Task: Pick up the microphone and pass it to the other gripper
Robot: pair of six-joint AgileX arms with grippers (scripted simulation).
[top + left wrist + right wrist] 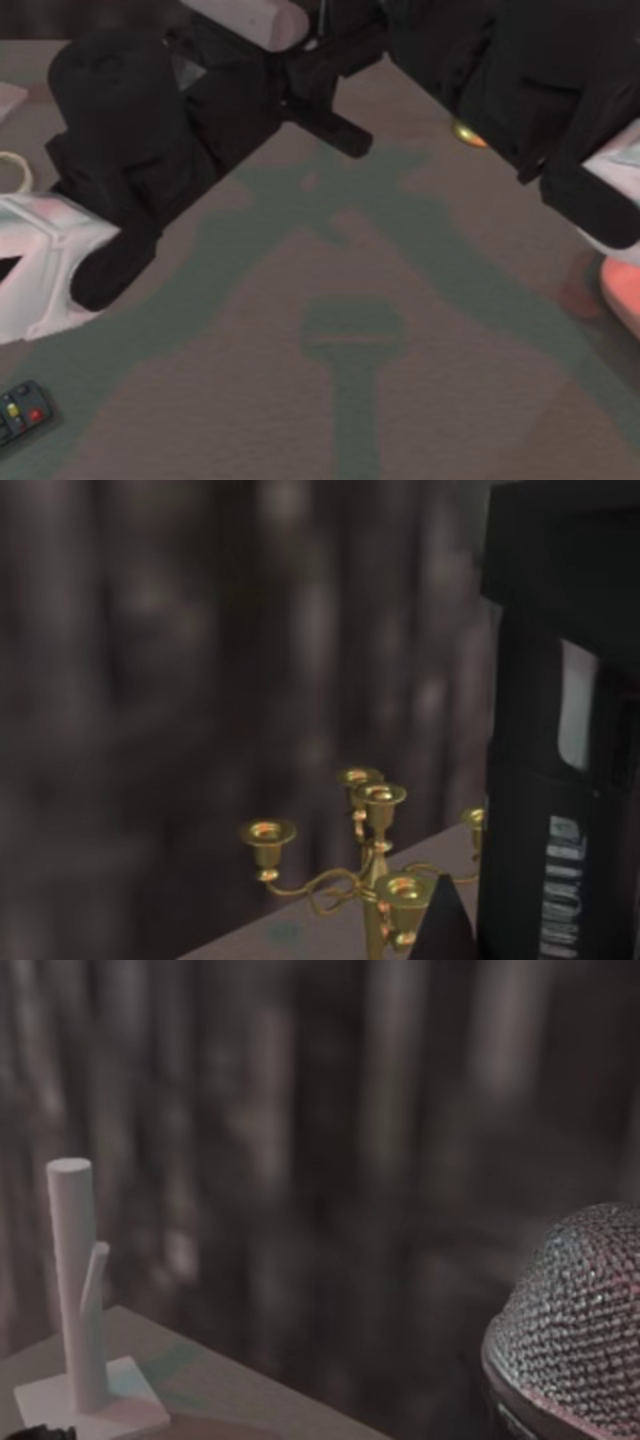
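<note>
Both arms are raised high over the table's far middle and meet there in one dark mass. The microphone's silver mesh head fills the right wrist view's corner, very close to the camera. In the top view a slim black stick, apparently its handle, juts out below the point where my left gripper and my right gripper come together. The microphone is off the table, and its grip points are hidden. The left wrist view shows the right arm's black body with lettering, but no microphone.
A gold candelabra stands on the table's far right, seen as a gold spot from above. A white post on a base stands at the left. A remote lies at the front left and a pink object at the right edge.
</note>
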